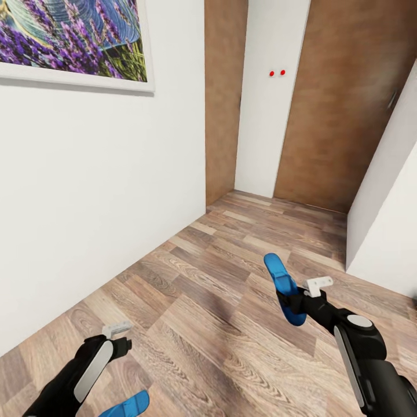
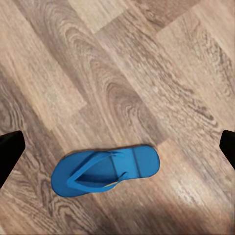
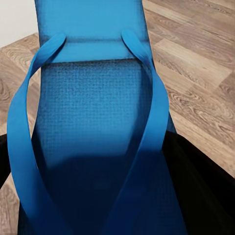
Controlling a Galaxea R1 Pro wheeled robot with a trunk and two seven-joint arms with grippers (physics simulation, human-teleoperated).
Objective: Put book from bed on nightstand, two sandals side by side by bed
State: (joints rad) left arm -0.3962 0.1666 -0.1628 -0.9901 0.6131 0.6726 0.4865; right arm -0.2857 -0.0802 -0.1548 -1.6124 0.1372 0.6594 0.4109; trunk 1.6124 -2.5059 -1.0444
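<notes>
In a narrow passage w/ white walls and wood-plank floor, no bed, book or nightstand around, so robot looks to be in transit. Right gripper is clamped on one blue sandal, held up off the floor, heel end sticking up and away from the arm; right wrist view has the sole and both straps right against the cam, dark jaws either side. Second sandal lies flat on the floor, strap side up, directly under the left gripper, which hangs above it w/ jaws wide apart, the tips at opposite edges of the left wrist view, nothing between them, not touching the sandal. In head view that sandal is just a blue tip at the bottom edge near the left arm. Risks, imo: grip on the held sandal seems to be around its middle, but it could still swing or slip out during driving or a quick turn. The floor sandal is thin and flat; if left jaws come down off-center or too shallow they prob scrape it along the planks instead of getting it. Left wall is close to that arm, elbow could clip it. Brown doors ahead look shut; can't tell which leads to the bedroom.
</notes>
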